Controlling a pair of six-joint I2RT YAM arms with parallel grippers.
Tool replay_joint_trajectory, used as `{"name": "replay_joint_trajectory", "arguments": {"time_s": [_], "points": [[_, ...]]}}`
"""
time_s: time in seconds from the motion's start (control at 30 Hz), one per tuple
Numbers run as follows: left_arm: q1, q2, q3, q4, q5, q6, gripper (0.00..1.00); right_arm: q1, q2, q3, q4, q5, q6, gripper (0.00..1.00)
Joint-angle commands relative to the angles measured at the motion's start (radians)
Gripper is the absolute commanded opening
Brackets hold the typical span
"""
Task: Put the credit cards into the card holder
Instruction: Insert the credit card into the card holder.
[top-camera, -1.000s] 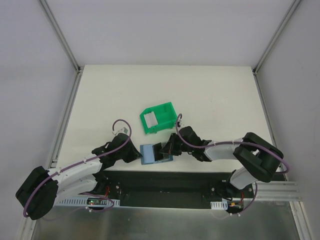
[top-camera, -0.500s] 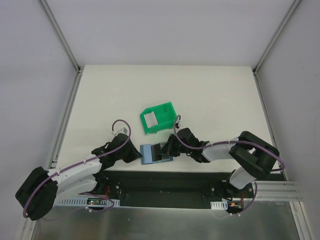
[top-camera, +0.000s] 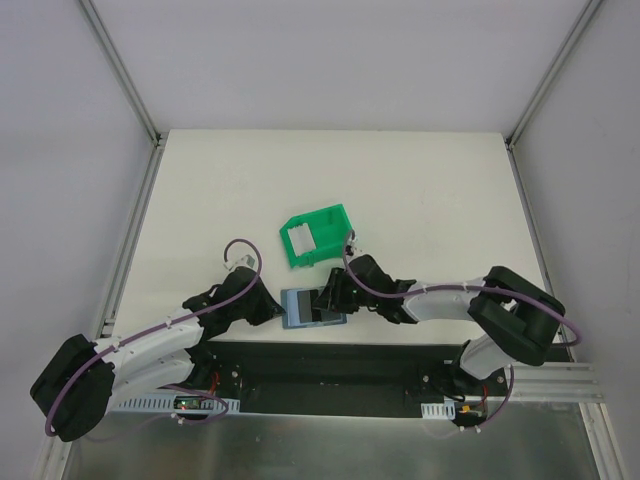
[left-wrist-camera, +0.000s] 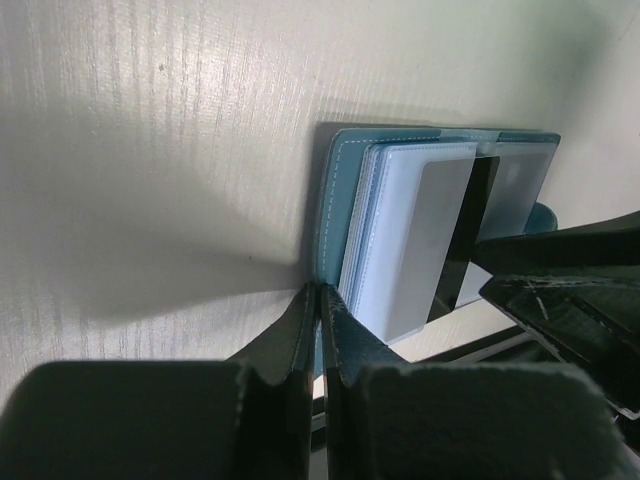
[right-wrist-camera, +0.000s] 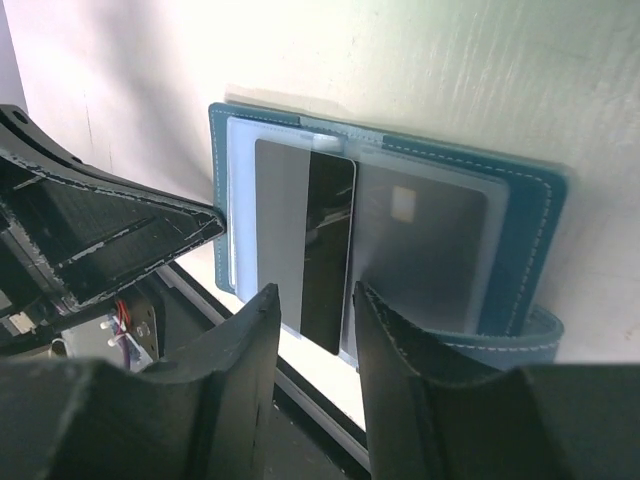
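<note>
I see the open wallet (top-camera: 298, 310) flat near the table's (top-camera: 420, 190) near edge. My left claw (left-wrist-camera: 320, 295) is closed at its edge, perhaps pinching it. My right claw (right-wrist-camera: 315, 292), half open, straddles a dark card (right-wrist-camera: 328, 250) pointing lengthwise at it.

Card holder (top-camera: 297, 308) lies flat (near green bin (top-camera: 336, 240)).
</note>
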Motion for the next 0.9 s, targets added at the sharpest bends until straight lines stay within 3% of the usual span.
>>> {"name": "replay_joint_trajectory", "arguments": {"time_s": [0.0, 0.53, 0.87], "points": [[-0.002, -0.011, -0.008, 0.004, -0.024, 0.007, 0.0, 0.005, -0.072, 0.048, -0.156, 0.074, -0.081, 0.4], [-0.002, -0.014, -0.003, 0.004, -0.021, 0.017, 0.0, 0.056, 0.087, 0.241, -0.228, -0.034, -0.14, 0.4], [-0.001, -0.023, -0.002, 0.003, -0.021, 0.021, 0.0, 0.085, 0.116, 0.331, -0.328, -0.008, -0.183, 0.27]]}}
